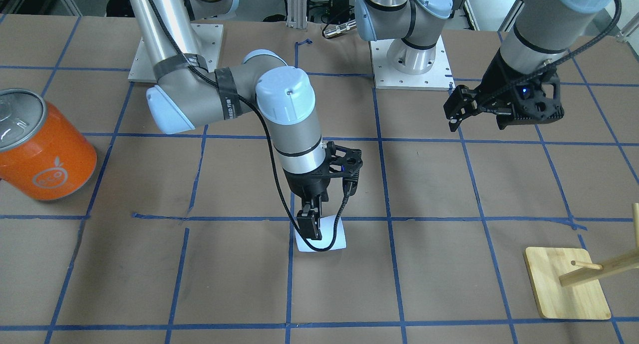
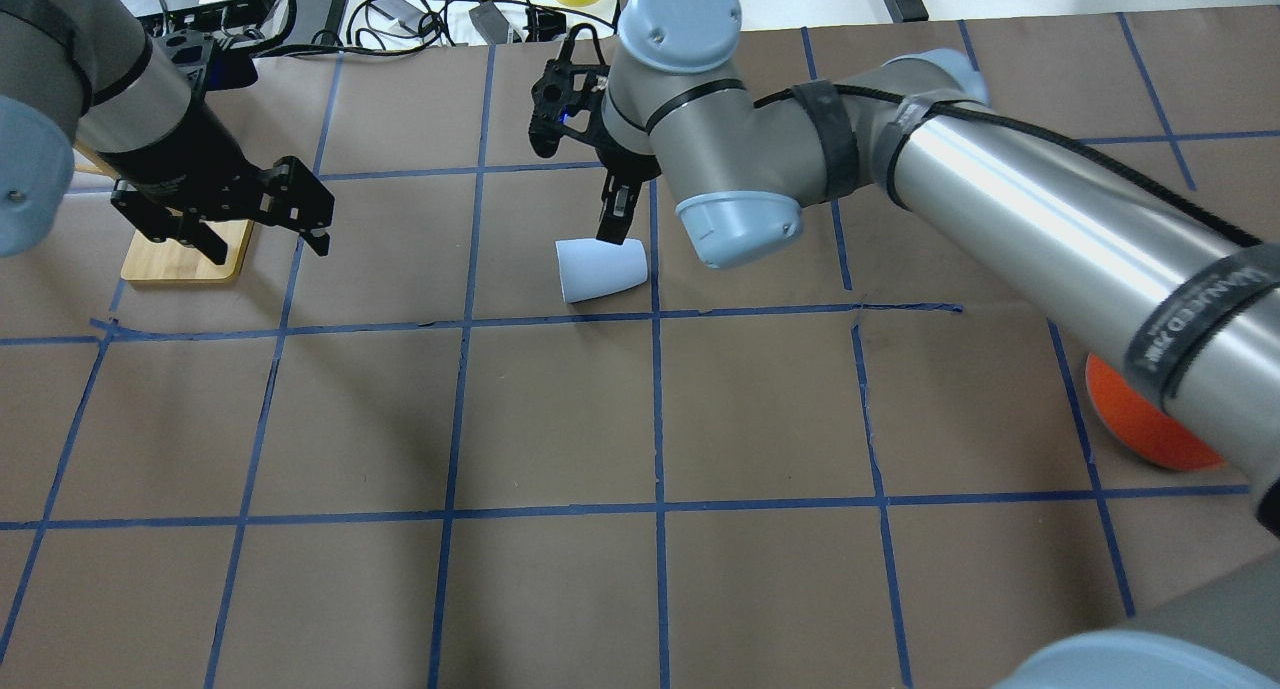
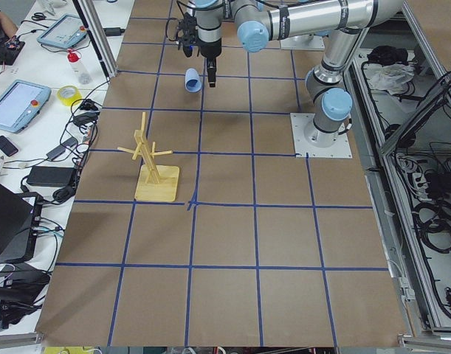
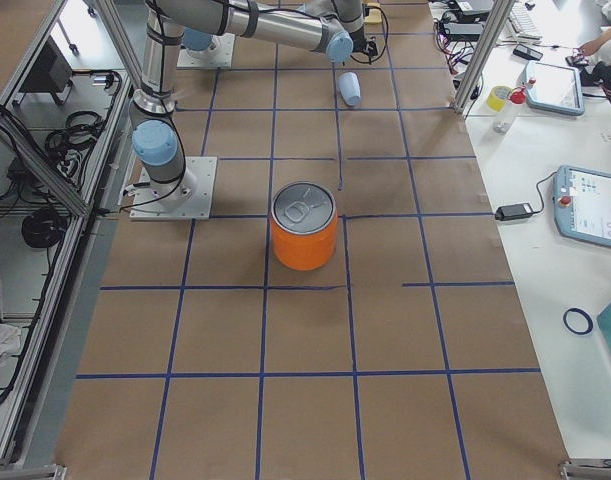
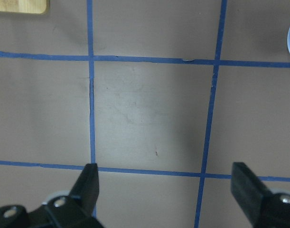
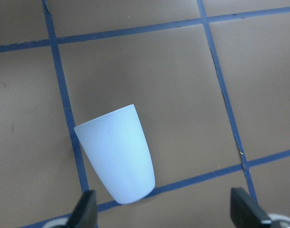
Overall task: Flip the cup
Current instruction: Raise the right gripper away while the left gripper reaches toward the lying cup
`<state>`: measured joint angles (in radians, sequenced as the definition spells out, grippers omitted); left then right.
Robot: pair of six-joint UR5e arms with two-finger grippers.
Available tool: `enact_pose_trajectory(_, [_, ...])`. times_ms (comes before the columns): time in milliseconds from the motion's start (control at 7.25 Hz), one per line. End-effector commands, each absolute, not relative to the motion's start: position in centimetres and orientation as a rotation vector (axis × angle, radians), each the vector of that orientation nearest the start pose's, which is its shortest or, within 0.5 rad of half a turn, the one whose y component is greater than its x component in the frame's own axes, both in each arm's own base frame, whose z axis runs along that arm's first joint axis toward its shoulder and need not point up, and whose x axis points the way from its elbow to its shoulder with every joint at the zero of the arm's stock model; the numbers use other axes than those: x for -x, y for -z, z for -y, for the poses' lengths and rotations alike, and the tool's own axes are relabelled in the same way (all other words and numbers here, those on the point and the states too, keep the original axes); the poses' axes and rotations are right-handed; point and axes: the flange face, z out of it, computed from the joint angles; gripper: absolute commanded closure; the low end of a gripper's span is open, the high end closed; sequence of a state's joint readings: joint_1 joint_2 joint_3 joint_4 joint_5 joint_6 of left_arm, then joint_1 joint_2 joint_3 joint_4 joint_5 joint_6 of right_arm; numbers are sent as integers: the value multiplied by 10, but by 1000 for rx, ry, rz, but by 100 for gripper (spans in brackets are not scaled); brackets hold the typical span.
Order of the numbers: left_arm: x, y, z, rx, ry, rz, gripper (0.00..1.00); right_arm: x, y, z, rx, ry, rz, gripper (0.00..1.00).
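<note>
From the front, the cup (image 1: 325, 233) lies on its side on the brown paper-covered table (image 1: 449, 184), just below the down-pointing right gripper (image 1: 310, 231). From above, its long axis runs toward the left gripper (image 2: 268, 244), wide rim that way. That gripper hangs well apart, so the right arm is nearer. The left wrist camera shows those fingers spread wide, holding nothing. The right wrist camera shows 2 fingers (image 6: 87, 209) spread wide and empty, the smooth, matt, tapered plastic ahead of them, its axis crossing their closing line.
</note>
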<state>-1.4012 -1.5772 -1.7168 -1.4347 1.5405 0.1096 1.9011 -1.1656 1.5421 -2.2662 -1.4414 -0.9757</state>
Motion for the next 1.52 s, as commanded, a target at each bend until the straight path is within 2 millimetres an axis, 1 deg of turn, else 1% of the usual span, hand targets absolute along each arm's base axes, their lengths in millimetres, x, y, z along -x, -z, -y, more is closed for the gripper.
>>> enact_pose_trajectory(0, [64, -381, 535, 160, 57, -3313, 0, -294, -397, 571, 1769, 478, -2518, 1])
enact_pose_trajectory(138, [76, -363, 551, 313, 62, -3447, 0, -265, -433, 566, 1683, 535, -2584, 4])
enact_pose_trajectory(276, [87, -350, 563, 319, 89, -3484, 0, -230, -454, 567, 1550, 547, -2669, 5])
enact_pose_trajectory(414, [115, -331, 572, 292, 99, -3496, 0, -205, -464, 568, 1433, 565, -2743, 1])
enact_pose_trajectory(552, [139, -314, 585, 409, 117, -3562, 0, -204, -470, 566, 1112, 573, -2850, 0])
enact_pose_trajectory(690, [156, -297, 588, 486, 31, -3612, 0, -198, -470, 567, 814, 556, -2927, 0])
enact_pose_trajectory(828, [174, -279, 589, 444, -21, -3616, 0, -192, -483, 559, 772, 539, -2940, 0])
enact_pose_trajectory(966, [179, -262, 593, 435, -38, -3618, 0, -167, -491, 550, 713, 448, -3005, 0])
enact_pose_trajectory(1103, [179, -244, 598, 439, -56, -3618, 0, -143, -508, 533, 650, 380, -3039, 0])
enact_pose_trajectory(1241, [186, -230, 599, 430, -89, -3616, 0, -135, -527, 515, 576, 317, -3058, 0])
enact_pose_trajectory(1379, [193, -219, 599, 409, -100, -3618, 0, -136, -535, 511, 503, 333, -3072, 0])
